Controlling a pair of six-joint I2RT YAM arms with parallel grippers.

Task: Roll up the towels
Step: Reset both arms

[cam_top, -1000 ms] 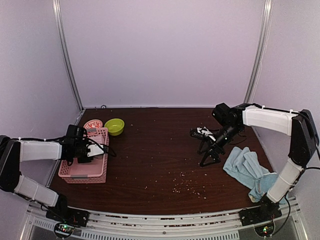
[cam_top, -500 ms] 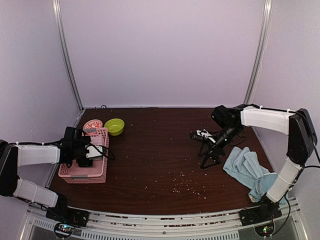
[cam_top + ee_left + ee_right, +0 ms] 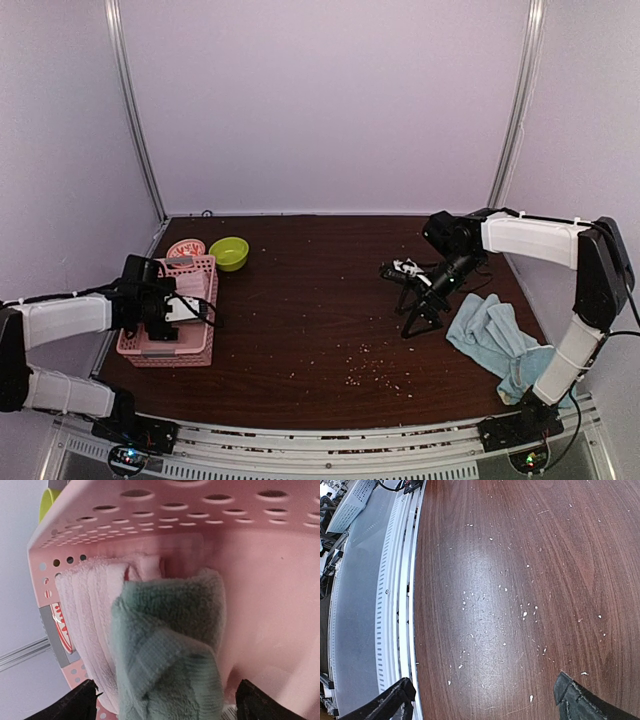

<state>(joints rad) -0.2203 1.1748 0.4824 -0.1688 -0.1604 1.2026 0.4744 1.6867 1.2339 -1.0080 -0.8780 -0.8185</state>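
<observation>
Left end effector (image 3: 183,308) hangs over the basket (image 3: 165,352) at 9 o'clock on the counter (image 3: 300,300), fingers spread wide, gripping nothing. In the wrist view a green towel (image 3: 170,630) lies in a loose roll on the near side of a rolled pink towel (image 3: 90,610), the pink one against the basket's far wall. Right end effector (image 3: 412,322) is released too, empty, tilted down over bare wood near 3 o'clock. The blue towels (image 3: 495,340) sit bunched at 4 o'clock, with the heap running toward the right arm's base. Watch these. The green roll looks slack, so if you lift out close to it a finger may catch a fold and undo it or drag it over the rim. Spread fingers could also knock the basket wall. On the right, a pinch into the heap will likely take several layers or both towels at once. Crumbs (image 3: 365,375) near 5 o'clock would get rolled into any cloth spread there.
</observation>
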